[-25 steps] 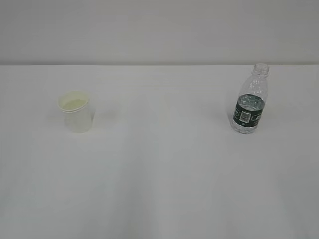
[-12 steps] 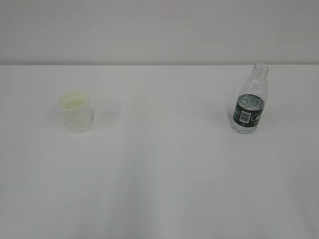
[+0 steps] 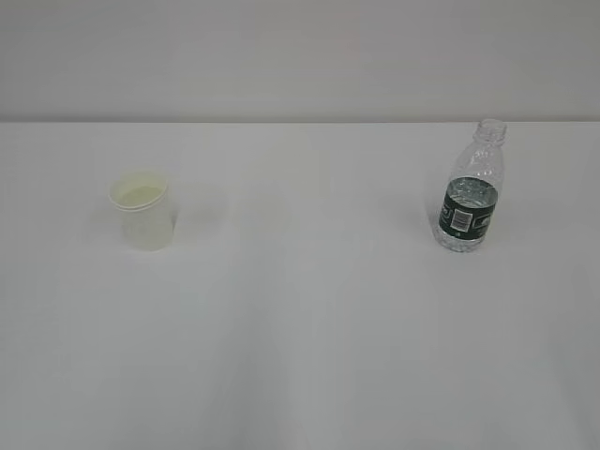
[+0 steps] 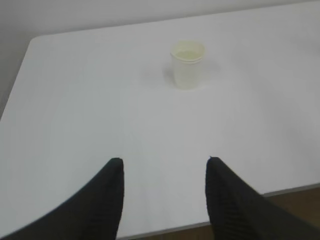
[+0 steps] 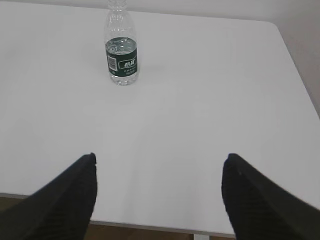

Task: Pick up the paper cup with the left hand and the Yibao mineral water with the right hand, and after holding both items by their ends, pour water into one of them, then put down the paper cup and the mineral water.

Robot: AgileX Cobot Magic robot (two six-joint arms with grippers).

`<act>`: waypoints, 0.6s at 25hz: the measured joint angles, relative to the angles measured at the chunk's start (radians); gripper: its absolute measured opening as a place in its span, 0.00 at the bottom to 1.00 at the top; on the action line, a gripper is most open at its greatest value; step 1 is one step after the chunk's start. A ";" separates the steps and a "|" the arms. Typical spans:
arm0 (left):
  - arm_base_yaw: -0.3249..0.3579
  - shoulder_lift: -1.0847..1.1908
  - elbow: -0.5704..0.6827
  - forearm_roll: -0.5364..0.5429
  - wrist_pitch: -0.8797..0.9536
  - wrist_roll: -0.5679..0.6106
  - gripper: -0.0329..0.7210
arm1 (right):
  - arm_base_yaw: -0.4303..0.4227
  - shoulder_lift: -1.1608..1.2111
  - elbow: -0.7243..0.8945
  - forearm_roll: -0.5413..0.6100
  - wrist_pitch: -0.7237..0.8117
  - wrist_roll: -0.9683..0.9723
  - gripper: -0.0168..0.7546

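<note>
1. Paper cup (image 3: 142, 210) stands upright on the white worktop (image 3: 300, 328), left half, nearer the far edge than the near one. Something pale yellowish shows inside (cannot tell whether liquid or only the cup's bottom).
2. Yibao mineral water (image 3: 470, 187) stands upright on the right half of the worktop, close to the far edge and well apart from the cup. No cap on the threaded neck. Dark green label with a white patch; clear water (image 3: 459, 239) shows low in the bottle, though the level is hard to read.
3. Left pincer (image 4: 165, 167): both black fingers hang over the worktop's near edge, parted at a middling gap, nothing between them. In the left wrist view the paper cup (image 4: 187, 65) sits well ahead of the fingertips, toward the far edge and a little right of the gap's midline. No contact.
4. Right pincer (image 5: 159, 162): fingers spread wide, empty, also over the near edge. The bottle (image 5: 121, 47) stands far ahead near the far edge, off to the left, but still within the gap's span. No contact.
5. Neither arm shows in the exterior view.
</note>
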 joint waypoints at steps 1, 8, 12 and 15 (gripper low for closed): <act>0.000 0.000 0.000 0.007 0.007 -0.007 0.54 | 0.000 0.000 0.004 -0.008 0.005 0.000 0.78; 0.000 0.000 -0.001 0.011 0.078 -0.018 0.53 | 0.000 0.000 0.018 -0.017 0.028 0.001 0.78; 0.000 0.000 -0.001 0.011 0.087 -0.018 0.52 | 0.000 0.000 0.018 -0.020 0.028 0.001 0.78; 0.000 0.000 -0.001 0.011 0.091 -0.018 0.52 | 0.000 0.000 0.018 -0.020 0.028 0.001 0.78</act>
